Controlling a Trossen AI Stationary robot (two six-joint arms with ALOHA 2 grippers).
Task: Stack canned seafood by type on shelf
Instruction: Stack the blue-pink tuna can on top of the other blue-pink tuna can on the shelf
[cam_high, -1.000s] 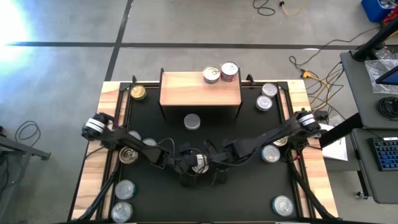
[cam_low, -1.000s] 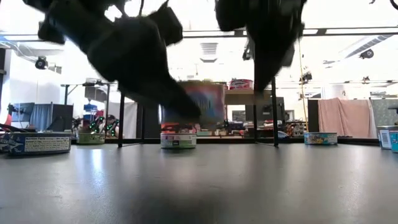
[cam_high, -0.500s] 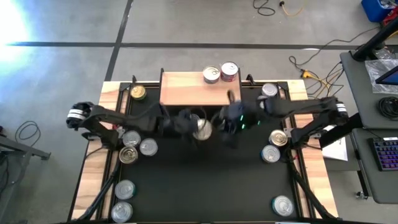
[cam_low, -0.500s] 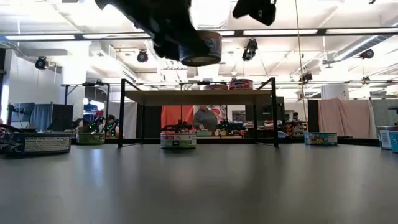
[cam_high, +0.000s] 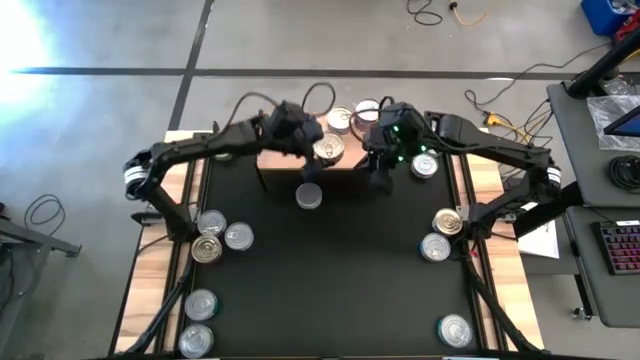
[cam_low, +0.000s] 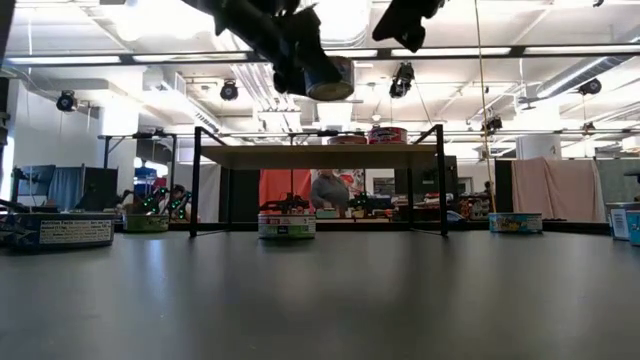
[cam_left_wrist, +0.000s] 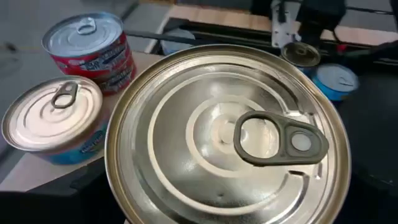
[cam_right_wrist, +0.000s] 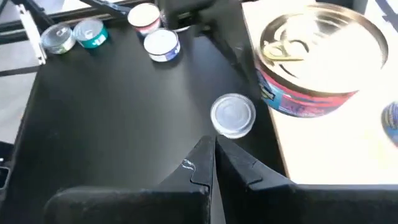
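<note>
Left gripper (cam_high: 318, 148) grasps a silver-lidded tin (cam_high: 327, 149) above the shelf (cam_high: 290, 152); both wrist views reveal its pull-tab. Right gripper (cam_right_wrist: 214, 163), clenched empty, hovers beside the shelf.

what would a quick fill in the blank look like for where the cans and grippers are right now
1. The shelf already has ____ cans resting on it.
2. The can that the left gripper holds above the shelf has a ____-coloured lid.
3. The right gripper is shut and holds ____.
Missing words: three; silver; nothing
</note>
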